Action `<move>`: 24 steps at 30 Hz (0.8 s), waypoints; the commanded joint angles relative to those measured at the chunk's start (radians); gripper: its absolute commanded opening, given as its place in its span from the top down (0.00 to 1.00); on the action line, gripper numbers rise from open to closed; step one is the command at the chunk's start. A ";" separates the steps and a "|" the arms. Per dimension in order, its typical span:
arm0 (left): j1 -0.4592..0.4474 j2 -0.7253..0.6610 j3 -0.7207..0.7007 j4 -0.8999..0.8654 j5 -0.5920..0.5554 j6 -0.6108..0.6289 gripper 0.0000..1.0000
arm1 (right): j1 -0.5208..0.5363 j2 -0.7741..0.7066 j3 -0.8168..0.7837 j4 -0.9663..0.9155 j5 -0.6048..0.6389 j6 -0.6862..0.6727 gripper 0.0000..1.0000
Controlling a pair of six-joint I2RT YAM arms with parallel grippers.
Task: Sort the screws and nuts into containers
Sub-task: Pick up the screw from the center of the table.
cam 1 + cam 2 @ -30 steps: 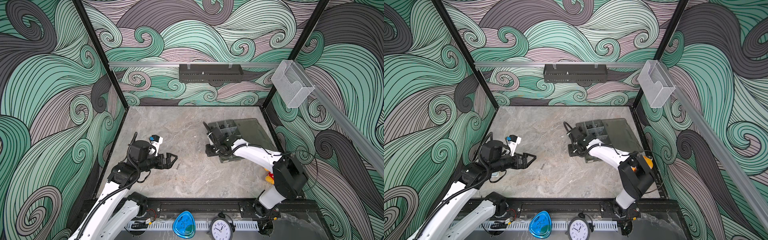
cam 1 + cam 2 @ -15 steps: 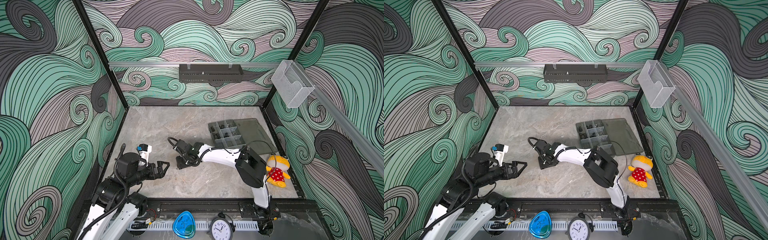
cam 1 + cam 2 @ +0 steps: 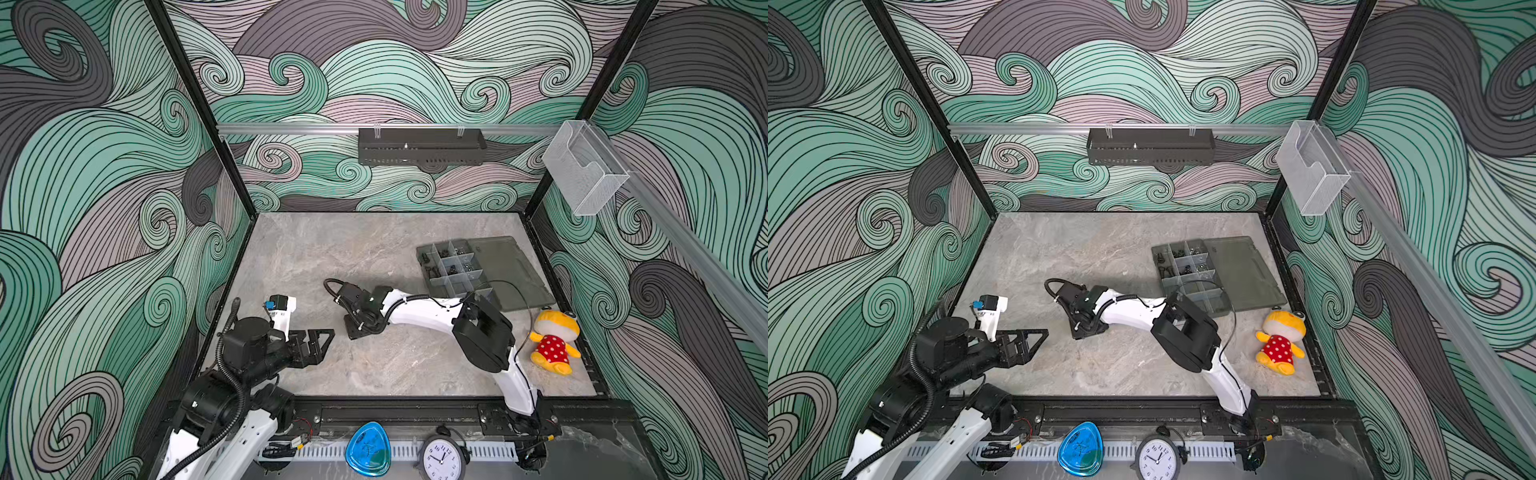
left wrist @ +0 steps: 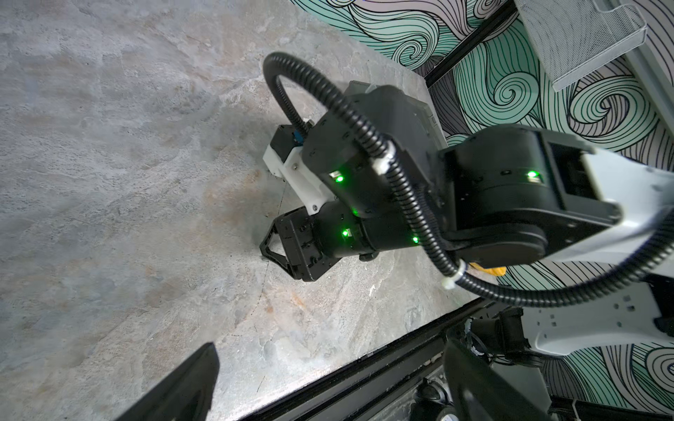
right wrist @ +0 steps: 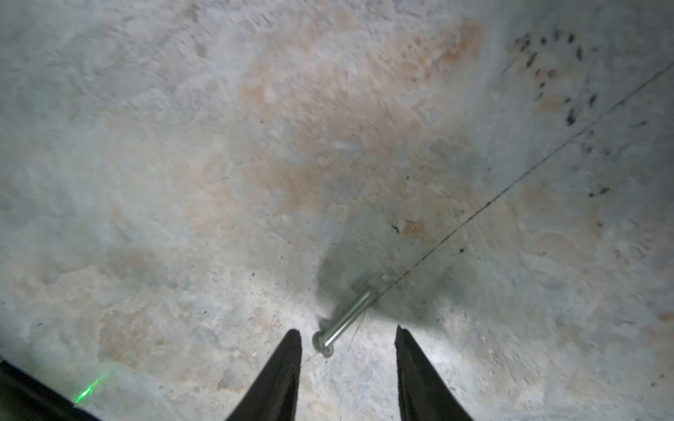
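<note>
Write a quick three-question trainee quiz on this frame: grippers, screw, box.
1. True or false: the right gripper is shut on the screw.
2. The box's lid is: A) shut; B) open, lying flat on the table; C) propped against a wall.
3. What does the left gripper hold?
Key: 1. False: it is open, and the screw lies on the table between its jaws. 2. B. 3. Nothing; it is open.

Grey marbled table (image 3: pixel 316 257): open organiser box (image 3: pixel 513 270) near its far right corner; plush toy (image 3: pixel 552 340) by the right edge; silver screw (image 5: pixel 344 320) lying flat near the middle.
</note>
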 commanded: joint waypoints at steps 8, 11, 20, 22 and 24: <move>-0.008 -0.026 -0.005 0.002 0.021 0.031 0.01 | 0.009 0.073 0.064 -0.098 0.047 0.047 0.62; -0.008 -0.029 -0.005 0.004 0.020 0.032 0.01 | 0.009 0.066 0.061 -0.138 0.058 0.049 0.68; -0.006 -0.017 -0.015 0.029 0.024 0.024 0.01 | -0.003 0.015 -0.036 -0.148 0.088 0.044 0.93; -0.007 -0.007 -0.018 0.043 0.031 0.024 0.02 | -0.016 -0.009 -0.070 -0.138 0.099 0.038 0.96; -0.006 0.008 -0.021 0.067 0.038 0.025 0.01 | -0.034 -0.054 -0.136 -0.081 0.092 0.026 0.99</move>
